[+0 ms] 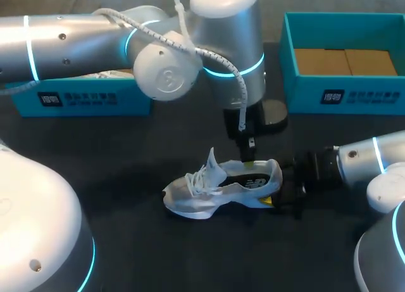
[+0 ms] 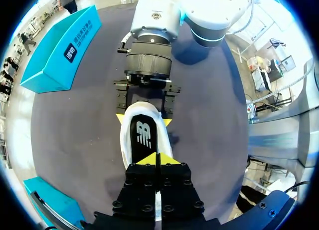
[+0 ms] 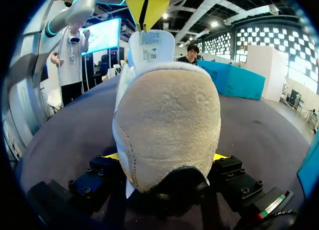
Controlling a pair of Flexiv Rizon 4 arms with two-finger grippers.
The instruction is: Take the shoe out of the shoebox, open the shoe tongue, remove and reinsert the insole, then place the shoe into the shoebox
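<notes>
White shoe (image 1: 218,189) sits mid-frame on the dark surface (image 1: 126,241). My right jaws clamp its heel from both sides; my left jaws, pressed together, hang above its opening.

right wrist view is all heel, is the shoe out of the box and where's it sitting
Observer: Out. The head view shows the shoe on its sole on the dark table, apart from the open shoebox, with its toe pointing away from your arm.
Operator: insole in or out
Observer: In. The left wrist view shows the black insole lying flat inside the shoe.
Operator: what's the left gripper doing
Observer: The left gripper hangs over the shoe's opening behind the raised tongue. Its yellow tips are shut together, and nothing shows between them.
</notes>
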